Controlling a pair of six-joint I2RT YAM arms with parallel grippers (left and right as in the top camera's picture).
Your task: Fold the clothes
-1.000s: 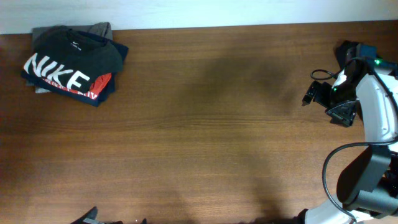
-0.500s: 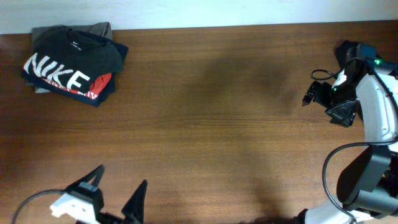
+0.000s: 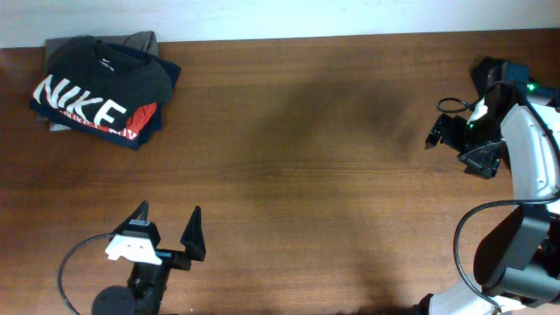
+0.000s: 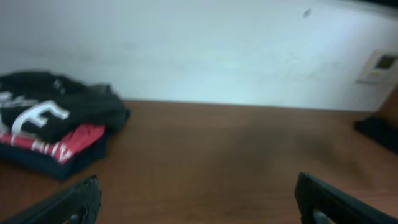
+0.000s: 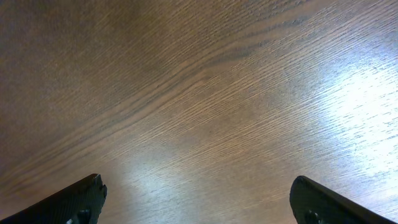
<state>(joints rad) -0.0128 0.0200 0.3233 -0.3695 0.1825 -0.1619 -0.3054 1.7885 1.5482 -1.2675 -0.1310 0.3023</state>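
Observation:
A stack of folded clothes (image 3: 98, 89), topped by a black shirt with white NIKE lettering, lies at the far left of the wooden table (image 3: 297, 157); the left wrist view shows it at the left (image 4: 53, 127). My left gripper (image 3: 168, 228) is open and empty near the front left edge, pointing toward the far wall. My right gripper (image 3: 446, 138) is open and empty over bare wood at the right. A dark garment (image 3: 492, 70) lies at the far right edge, partly hidden by the right arm; it also shows in the left wrist view (image 4: 380, 130).
A white wall (image 4: 205, 50) runs along the table's far edge. The right arm and its cable (image 3: 516, 175) occupy the right edge. The left arm's wrist and gripper sit at the front left.
My left arm has come into view from the front edge and moved farther onto the table, jaws open. The right arm and the clothes have not moved.

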